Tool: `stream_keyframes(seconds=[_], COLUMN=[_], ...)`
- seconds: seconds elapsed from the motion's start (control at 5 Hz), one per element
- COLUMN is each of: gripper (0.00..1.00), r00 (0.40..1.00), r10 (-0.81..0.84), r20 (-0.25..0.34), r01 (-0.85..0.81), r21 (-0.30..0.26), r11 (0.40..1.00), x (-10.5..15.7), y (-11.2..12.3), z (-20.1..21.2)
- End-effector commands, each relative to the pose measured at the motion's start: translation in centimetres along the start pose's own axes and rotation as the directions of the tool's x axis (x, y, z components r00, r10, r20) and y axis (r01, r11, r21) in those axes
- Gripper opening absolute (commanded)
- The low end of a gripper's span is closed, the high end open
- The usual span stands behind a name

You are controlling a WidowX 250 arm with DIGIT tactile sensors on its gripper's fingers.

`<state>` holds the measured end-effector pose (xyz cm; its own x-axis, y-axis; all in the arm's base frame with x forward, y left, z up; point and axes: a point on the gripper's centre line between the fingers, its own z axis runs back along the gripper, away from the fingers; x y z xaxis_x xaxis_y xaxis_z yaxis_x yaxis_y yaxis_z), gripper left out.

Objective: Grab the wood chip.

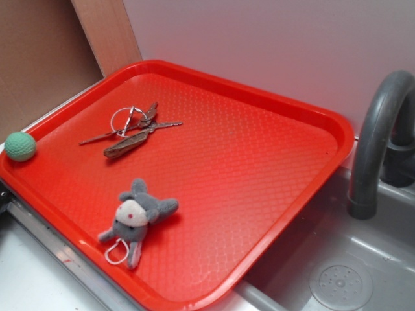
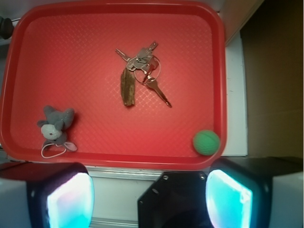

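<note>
The wood chip (image 1: 124, 146) (image 2: 127, 87) is a flat brown sliver lying on the red tray (image 1: 259, 168) (image 2: 71, 47), touching a bunch of silver keys (image 1: 137, 120) (image 2: 142, 64). The gripper (image 2: 149, 194) shows only in the wrist view, at the bottom edge, high above the counter beside the tray's near rim. Its two pads (image 2: 71, 202) stand wide apart with nothing between them. The gripper is out of the exterior view.
A grey plush toy (image 1: 135, 219) (image 2: 54, 129) lies near a tray corner. A green ball (image 1: 21, 146) (image 2: 206, 142) sits at another corner. A grey faucet (image 1: 376, 142) and sink (image 1: 337, 272) stand beside the tray. A wall and cardboard panel (image 1: 39, 52) bound it.
</note>
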<state>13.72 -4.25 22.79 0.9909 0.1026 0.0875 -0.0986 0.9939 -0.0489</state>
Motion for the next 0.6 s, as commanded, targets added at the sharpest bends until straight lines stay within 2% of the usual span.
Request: stream_keyframes(seconds=[0.0, 0.2, 0.4], gripper=[1.0, 1.0, 1.0], r00=[1.0, 0.996, 0.991], r10=[0.02, 0.029, 0.033], r20=[-0.011, -0.084, -0.127], r01=[-0.02, -0.026, -0.025], r21=[0.026, 0.036, 0.061], r11=[0.999, 0.999, 0.998], x=[3.7, 4.6, 5.2], y=[-3.0, -3.7, -4.2], z=[-5.7, -9.2, -12.2])
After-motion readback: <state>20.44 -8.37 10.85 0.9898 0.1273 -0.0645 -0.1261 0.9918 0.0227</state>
